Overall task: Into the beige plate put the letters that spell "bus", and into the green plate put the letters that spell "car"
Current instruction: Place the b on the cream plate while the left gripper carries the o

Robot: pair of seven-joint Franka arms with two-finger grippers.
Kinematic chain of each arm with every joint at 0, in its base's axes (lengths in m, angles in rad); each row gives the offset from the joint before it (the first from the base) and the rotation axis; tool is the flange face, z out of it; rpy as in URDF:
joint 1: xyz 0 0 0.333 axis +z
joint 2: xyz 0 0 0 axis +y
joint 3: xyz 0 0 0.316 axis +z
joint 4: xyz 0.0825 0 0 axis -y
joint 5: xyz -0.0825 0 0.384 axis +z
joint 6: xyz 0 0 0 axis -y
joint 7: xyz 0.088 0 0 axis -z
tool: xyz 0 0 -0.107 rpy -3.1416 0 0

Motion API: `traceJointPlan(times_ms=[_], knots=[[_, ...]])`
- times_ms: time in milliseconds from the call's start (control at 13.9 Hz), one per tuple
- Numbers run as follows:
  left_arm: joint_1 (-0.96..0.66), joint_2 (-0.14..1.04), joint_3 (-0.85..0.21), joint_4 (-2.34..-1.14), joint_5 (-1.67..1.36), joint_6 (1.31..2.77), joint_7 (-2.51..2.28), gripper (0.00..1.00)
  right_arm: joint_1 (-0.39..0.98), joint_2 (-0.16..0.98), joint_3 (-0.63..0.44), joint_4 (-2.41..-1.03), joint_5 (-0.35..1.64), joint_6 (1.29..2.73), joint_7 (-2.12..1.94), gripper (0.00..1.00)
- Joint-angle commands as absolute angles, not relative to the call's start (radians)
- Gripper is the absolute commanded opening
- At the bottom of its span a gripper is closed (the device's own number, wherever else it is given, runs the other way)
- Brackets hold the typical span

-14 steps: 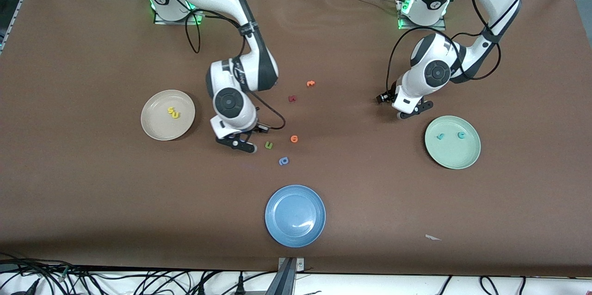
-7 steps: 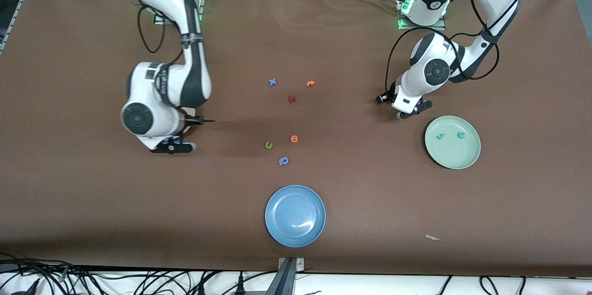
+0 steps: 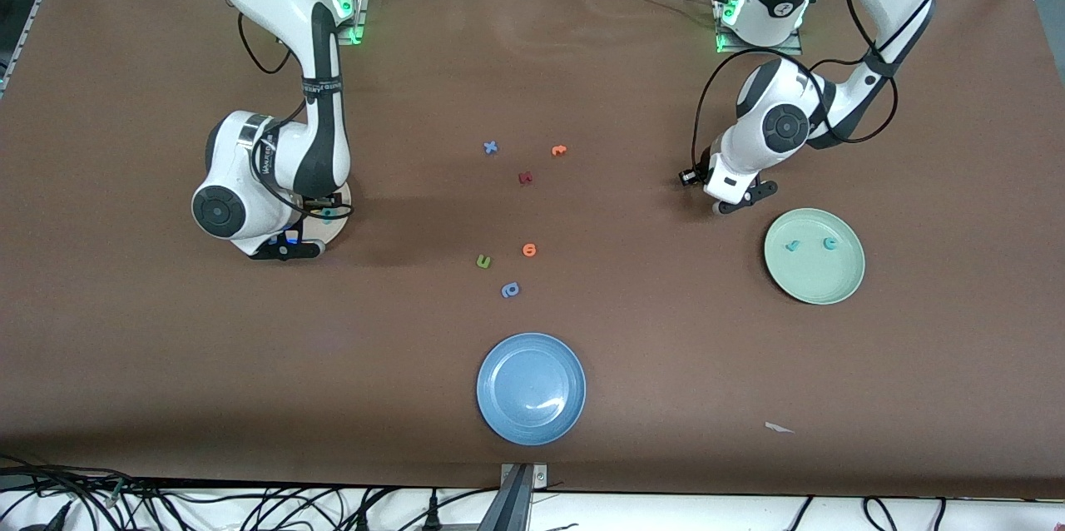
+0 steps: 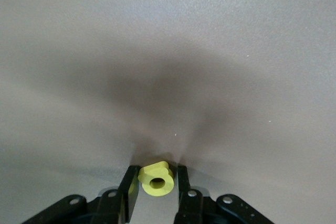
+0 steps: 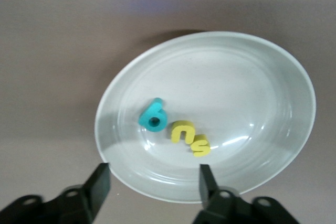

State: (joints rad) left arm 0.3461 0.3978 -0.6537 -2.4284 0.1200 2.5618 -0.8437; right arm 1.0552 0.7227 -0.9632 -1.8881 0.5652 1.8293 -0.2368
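Observation:
My left gripper (image 3: 739,202) (image 4: 156,169) is down at the table beside the green plate (image 3: 819,285), shut on the yellow "a" (image 4: 157,183); the front view hides that letter. In the green plate lie the teal "r" (image 3: 793,246) and the teal "c" (image 3: 829,243). My right gripper (image 3: 287,249) (image 5: 153,171) hangs open over the beige plate (image 5: 236,93), of which the front view shows only a sliver (image 3: 340,200). In that plate lie the teal-blue "b" (image 5: 153,116) (image 3: 328,215), the yellow "u" (image 5: 181,131) and the yellow "s" (image 5: 200,145).
In mid-table lie a blue "x" (image 3: 491,147), two orange letters (image 3: 558,151) (image 3: 529,250), a dark red letter (image 3: 525,177), a green u-shape (image 3: 483,262) and a periwinkle round letter (image 3: 510,290). A blue plate (image 3: 532,373) sits nearest the camera. A white scrap (image 3: 778,428) lies toward the left arm's end.
My right arm swung from the middle letters to over the beige plate and opened; the teal-blue "b" now lies in that plate. My left gripper's jaws closed on the yellow "a"; that arm barely moved.

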Motion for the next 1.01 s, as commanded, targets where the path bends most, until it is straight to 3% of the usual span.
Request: traceJointPlan(times_ms=[0, 360, 576, 720, 936], knots=[[0.342, 0.402, -0.649, -2.437, 0.149, 2.576, -0.870, 0.29, 1.069, 0.698, -1.044, -1.788, 0.557, 1.680, -0.225, 1.00], [0.345, 0.379, -0.650, -2.424, 0.149, 2.568, -0.870, 0.23, 1.065, 0.698, -1.245, -1.560, 0.552, 1.421, -0.264, 1.00], [0.356, 0.367, -0.652, -2.372, 0.149, 2.534, -0.870, 0.23, 1.058, 0.699, -1.308, -1.505, 0.552, 1.336, -0.311, 1.00], [0.368, 0.365, -0.650, -2.321, 0.149, 2.491, -0.868, 0.23, 1.051, 0.698, -1.296, -1.502, 0.552, 1.335, -0.311, 1.00], [0.402, 0.368, -0.646, -2.189, 0.149, 2.329, -0.845, 0.22, 0.930, 0.616, -1.116, -1.499, 0.502, 1.348, -0.299, 1.00]])
